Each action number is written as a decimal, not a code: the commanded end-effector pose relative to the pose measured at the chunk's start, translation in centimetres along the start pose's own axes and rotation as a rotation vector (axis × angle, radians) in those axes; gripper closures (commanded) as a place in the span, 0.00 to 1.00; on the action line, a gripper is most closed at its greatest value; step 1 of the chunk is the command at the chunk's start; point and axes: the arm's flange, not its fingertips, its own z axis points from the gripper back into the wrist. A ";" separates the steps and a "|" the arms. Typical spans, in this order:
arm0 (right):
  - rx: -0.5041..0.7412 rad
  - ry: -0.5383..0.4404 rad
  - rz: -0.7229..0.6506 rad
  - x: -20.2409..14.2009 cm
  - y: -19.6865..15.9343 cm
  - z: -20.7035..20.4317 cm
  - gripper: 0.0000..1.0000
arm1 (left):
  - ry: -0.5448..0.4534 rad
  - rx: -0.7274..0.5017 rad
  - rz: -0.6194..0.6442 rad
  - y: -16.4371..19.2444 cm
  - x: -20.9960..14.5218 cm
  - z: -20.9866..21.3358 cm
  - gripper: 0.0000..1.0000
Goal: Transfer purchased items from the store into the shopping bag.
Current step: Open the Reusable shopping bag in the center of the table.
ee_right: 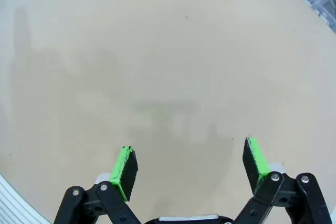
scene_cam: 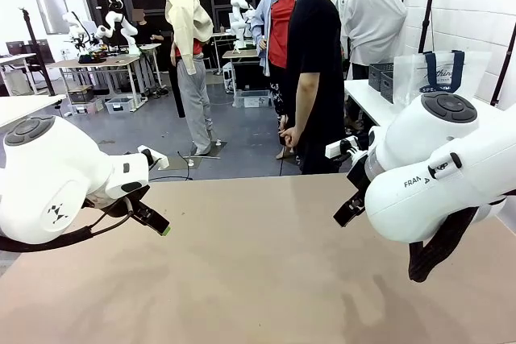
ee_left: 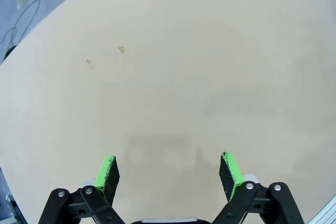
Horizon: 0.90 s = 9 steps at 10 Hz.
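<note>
Left claw (ee_left: 168, 165) is spread wide, with nothing between its green pads (ee_left: 107, 174). It hangs over the bare tan bench (ee_left: 173, 51), its faint shadow just ahead of the tips. A few pale specks (ee_left: 122, 50) lie toward 10 o'clock in the left wrist view, too small to identify.

Right claw (ee_right: 190, 158) is likewise spread and grips nothing, also over bare bench. A ribbed white edge (ee_right: 16, 205) is cut off at 7 o'clock of the right wrist view; I cannot tell what it is.

In the front view, the left claw (scene_cam: 157, 223) sits at 9 o'clock with one green tip showing. The right claw (scene_cam: 347, 211) at 3 o'clock is mostly hidden behind its own white arm.

A person (scene_cam: 314, 62) in a black top stands at the bench's far edge, near 12 o'clock.

- **Shopping bag (scene_cam: 411, 78):** upright on a white side table (scene_cam: 367, 98) at 2 o'clock, well apart from both claws. Its base is hidden by the right arm, and its contents cannot be made out.
- **Dark grey baskets (scene_cam: 381, 78):** just beside the bag on its 9 o'clock side. They are too small to see into.
</note>
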 end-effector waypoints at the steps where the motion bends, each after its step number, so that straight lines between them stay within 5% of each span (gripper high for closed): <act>1: 0.000 0.000 -0.001 0.0 0.0 0.0 0.00 | 0.000 0.000 0.001 0.1 0.0 0.0 0.00; 9: 0.099 0.004 -0.009 0.2 2.0 1.4 0.00 | -0.044 0.101 -0.139 -0.9 2.2 4.3 0.00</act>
